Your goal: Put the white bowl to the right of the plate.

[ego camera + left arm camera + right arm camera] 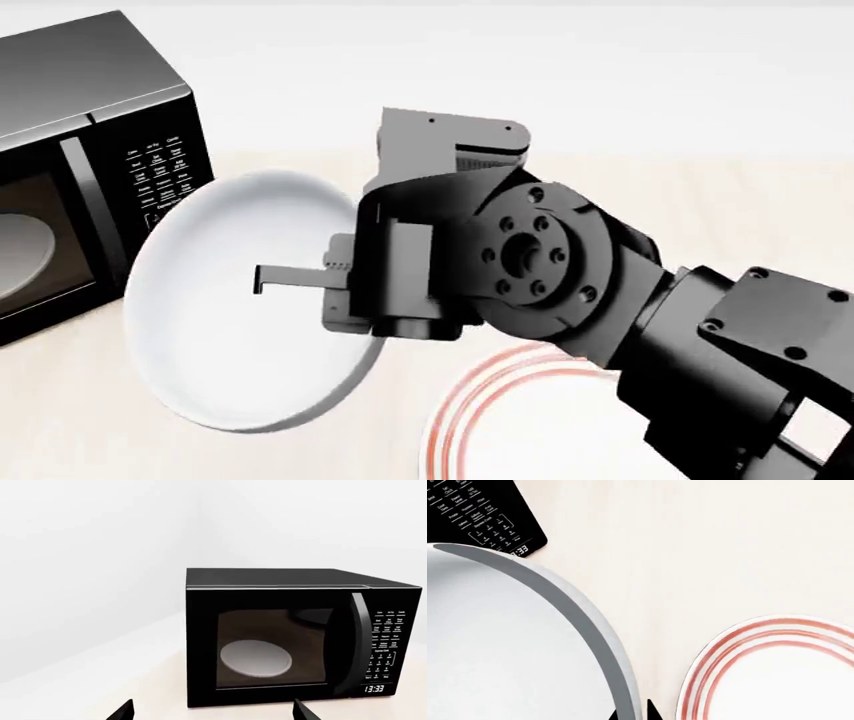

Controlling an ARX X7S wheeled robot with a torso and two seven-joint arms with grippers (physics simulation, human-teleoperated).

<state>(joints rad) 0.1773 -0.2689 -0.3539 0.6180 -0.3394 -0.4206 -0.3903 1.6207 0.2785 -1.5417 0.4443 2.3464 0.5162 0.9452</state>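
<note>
White bowl point(240, 320) pinched at rim by right gripper point(634, 712), tilted, raised left of plate point(774, 675), near microwave point(80, 170). I expect slip risk crossing plate. Left gripper point(213, 711) spread, empty.

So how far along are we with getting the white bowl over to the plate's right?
Done: the right gripper has the white bowl by its rim, tilted as if lifted. In hand: the bowl hangs between the microwave and the plate, on the plate's left. Left: carry it across and set it down on the right.
</note>
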